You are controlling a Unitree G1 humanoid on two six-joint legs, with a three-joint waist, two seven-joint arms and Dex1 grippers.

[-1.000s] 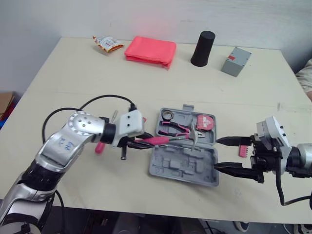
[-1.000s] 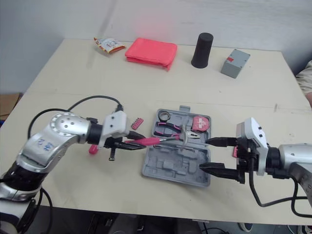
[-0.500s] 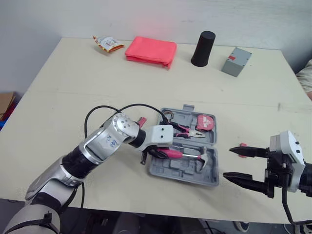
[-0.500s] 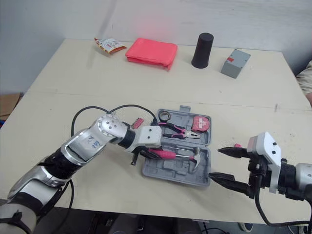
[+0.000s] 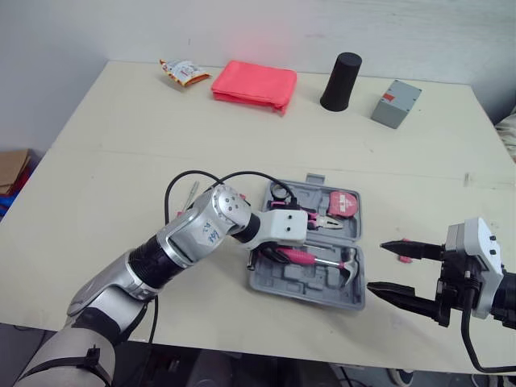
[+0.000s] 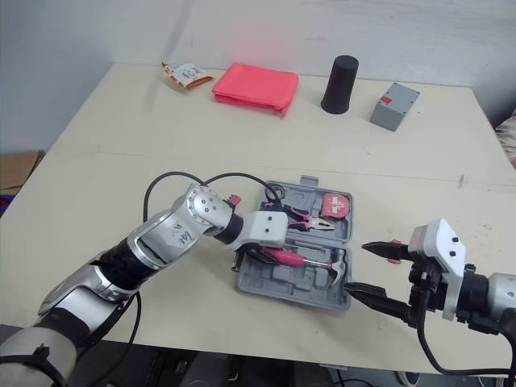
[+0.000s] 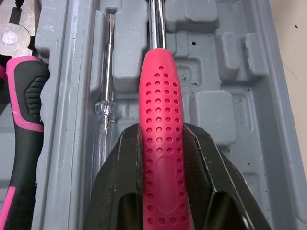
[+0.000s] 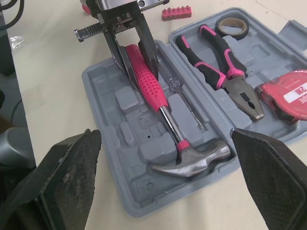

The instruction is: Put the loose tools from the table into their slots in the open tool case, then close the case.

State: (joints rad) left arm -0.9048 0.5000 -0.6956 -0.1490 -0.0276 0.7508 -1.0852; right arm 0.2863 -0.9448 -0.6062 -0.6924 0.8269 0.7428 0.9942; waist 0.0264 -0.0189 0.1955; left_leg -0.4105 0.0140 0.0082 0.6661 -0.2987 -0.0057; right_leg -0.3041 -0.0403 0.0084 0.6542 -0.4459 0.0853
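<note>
The grey tool case [image 5: 278, 278] lies open on the table. A pink-handled hammer [image 8: 163, 103] rests across its near half, head [image 5: 351, 266] toward the right. My left gripper [image 7: 163, 139] is shut on the hammer's handle, at the case's left side. A thin clear screwdriver [image 7: 104, 96] sits in a slot beside the handle. Pliers [image 5: 310, 219], a red tape measure [image 5: 343, 203] and a tape roll [image 5: 280, 192] fill the far half. My right gripper [image 5: 377, 265] is open, just right of the case and holding nothing. A pink bit strip [image 8: 177, 12] lies on the table left of the case.
At the table's far edge are a snack packet [image 5: 184, 72], a folded pink cloth [image 5: 254, 83], a black cup [image 5: 340, 81] and a grey box [image 5: 396, 103]. A small pink item [image 5: 405, 242] lies behind the right gripper. A person's sleeve [image 5: 508, 125] shows at the right edge.
My left gripper carried the hammer from the case's left edge over and down onto the near half. My right gripper drew back to the right, away from the case.
</note>
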